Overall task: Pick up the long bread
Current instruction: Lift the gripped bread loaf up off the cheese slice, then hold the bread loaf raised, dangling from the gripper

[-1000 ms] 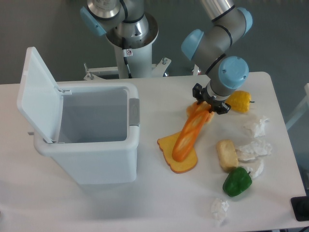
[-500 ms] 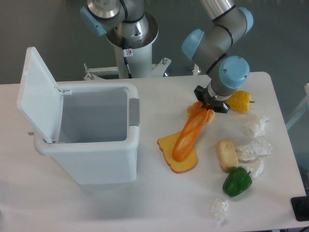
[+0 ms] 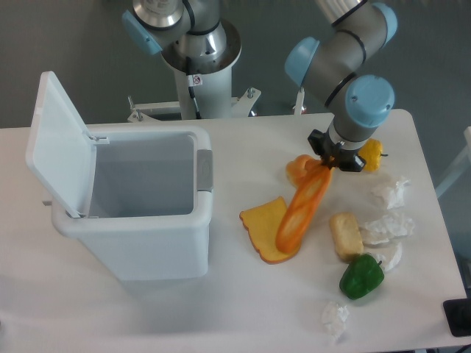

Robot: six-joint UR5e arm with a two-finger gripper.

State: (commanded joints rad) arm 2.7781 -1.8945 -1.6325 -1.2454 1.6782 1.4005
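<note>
Long bread (image 3: 302, 211), a slim orange toy baguette with paler slashes, hangs at a slant near the middle of your white table (image 3: 221, 309), its upper end pinched in the gripper (image 3: 328, 161) and its lower end down over the flat orange-yellow bread slice (image 3: 265, 229). You cannot tell from this view whether that lower tip touches the slice or has cleared it. The jaws look closed narrowly on the loaf's top end, which would explain the tilt: held at one tip, the rest droops under its own weight. Just behind the gripper sits a yellow pepper (image 3: 372, 153), partly hidden by the wrist, and a small orange piece (image 3: 296, 168) lies beside the loaf's upper end. To the right of the loaf you have a short tan roll (image 3: 345, 235), a green pepper (image 3: 361, 276) below it, and crumpled white paper (image 3: 390, 193) scattered along the right edge. A white bin (image 3: 140, 202) with its lid raised stands well apart on the left. An end grip like this may let the loaf swing or slip as it rises.
</note>
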